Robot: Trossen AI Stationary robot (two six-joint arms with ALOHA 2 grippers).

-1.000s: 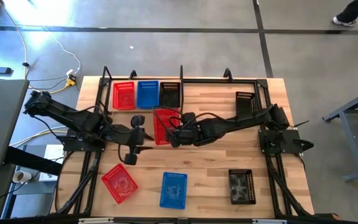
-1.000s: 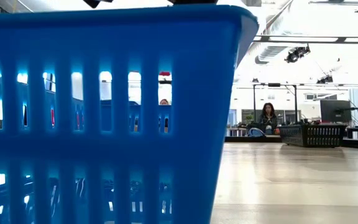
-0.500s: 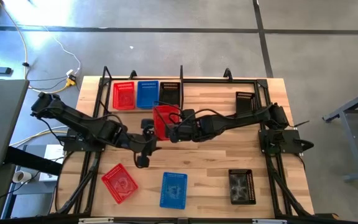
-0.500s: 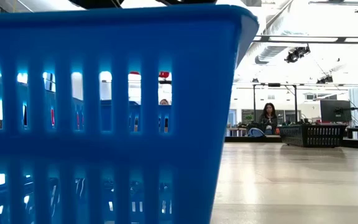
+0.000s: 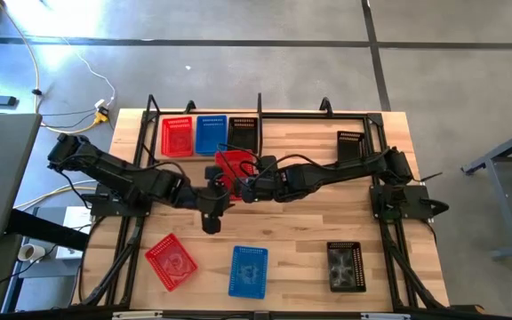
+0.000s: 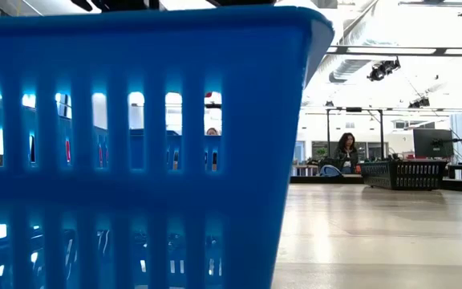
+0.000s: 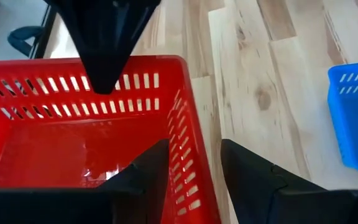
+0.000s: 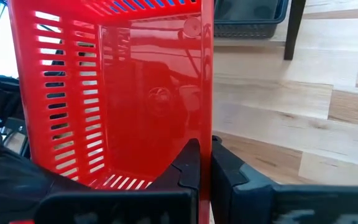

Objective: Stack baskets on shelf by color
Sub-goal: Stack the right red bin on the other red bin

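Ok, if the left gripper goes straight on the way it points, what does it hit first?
Likely the red basket, whose side wall stands between the left gripper's open fingers; depth is hard to judge.

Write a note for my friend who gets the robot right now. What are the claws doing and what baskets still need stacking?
Right claw: shut on a red basket, lifted mid-table.
Left claw: open, straddling that basket's wall.
Shelf: holds one red, one blue, one black side by side, another black further right.
Left: the held red, plus front red, blue and black.
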